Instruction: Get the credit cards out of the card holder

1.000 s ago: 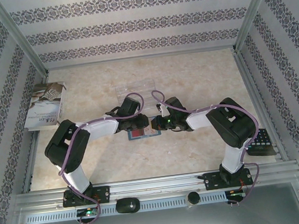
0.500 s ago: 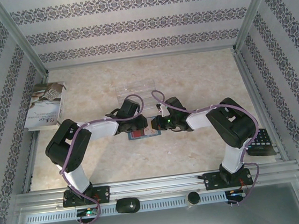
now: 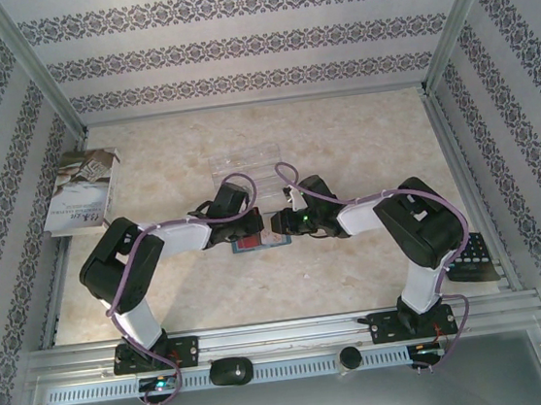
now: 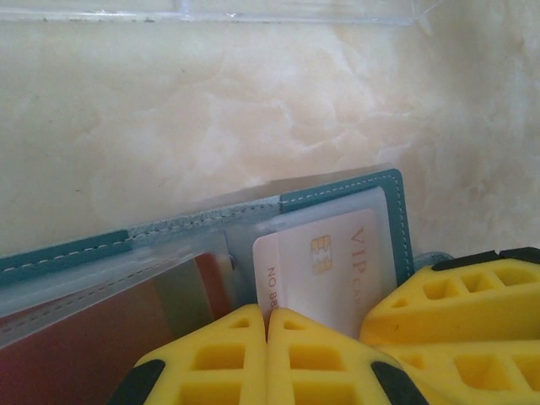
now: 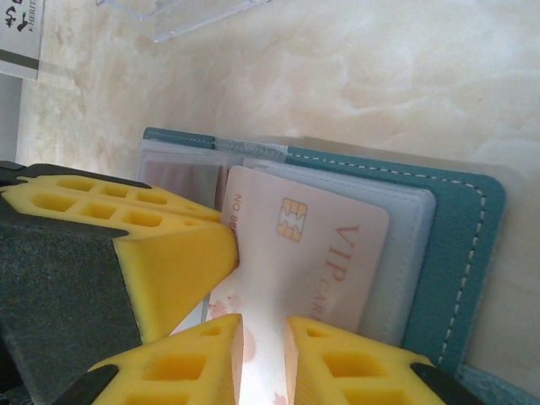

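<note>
- Left gripper point(image 4: 268, 337): closed, pinching edge of pale credit card point(image 4: 329, 270).
- Right gripper point(image 5: 263, 359): jaws parted astride that card, unclamped.
- Card partly sleeved in card holder point(image 4: 337, 192), which lies open, short of clear tray point(image 4: 253, 10).
- Judged: extraction step; next, draw card straight out.

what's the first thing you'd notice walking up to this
A pale VIP card with a gold chip pokes from a clear sleeve of the open teal card holder at mid-table. Yellow fingers crowd it: the left gripper shut at its edge, the right gripper slightly open over it.
</note>
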